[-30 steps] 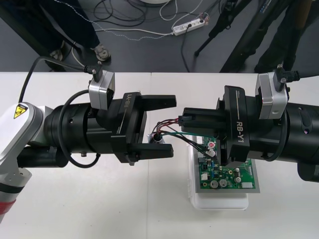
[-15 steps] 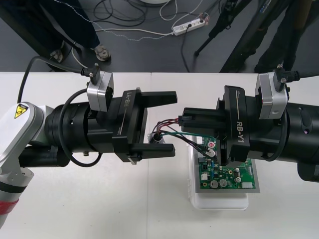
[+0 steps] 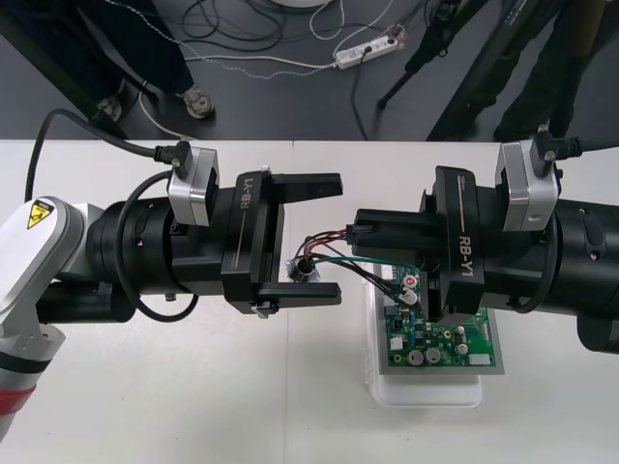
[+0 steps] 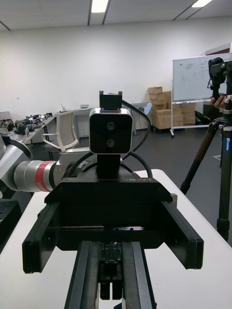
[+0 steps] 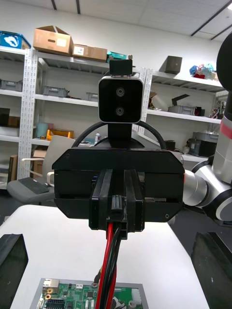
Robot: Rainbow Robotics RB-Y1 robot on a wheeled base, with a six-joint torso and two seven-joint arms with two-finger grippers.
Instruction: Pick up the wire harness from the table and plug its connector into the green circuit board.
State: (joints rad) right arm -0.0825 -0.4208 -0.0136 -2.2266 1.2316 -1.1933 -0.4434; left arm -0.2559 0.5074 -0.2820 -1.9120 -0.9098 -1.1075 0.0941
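Both arms reached in above the light table (image 3: 145, 406) and met over its middle. The left gripper (image 3: 338, 238) reached in from its own side with its jaws released, the two black fingers (image 3: 305, 184) standing wide apart (in the left wrist view they sat at the two bottom corners). Facing it tip to tip, the right gripper (image 3: 362, 232) was clenched on the wire harness (image 3: 334, 253), its own fingers drawn close together around the small black plug (image 5: 116, 208). Under the right gripper lay the white base (image 3: 426, 394) with the green circuit board (image 3: 440, 343) on top, partly covered by that gripper. The plug was held off the board's left edge, not in the board. From it the red and black wires (image 5: 110, 260) ran down to the round metal socket (image 3: 305, 268), which sat between the left gripper's open fingers, just beside the one nearer the robot.
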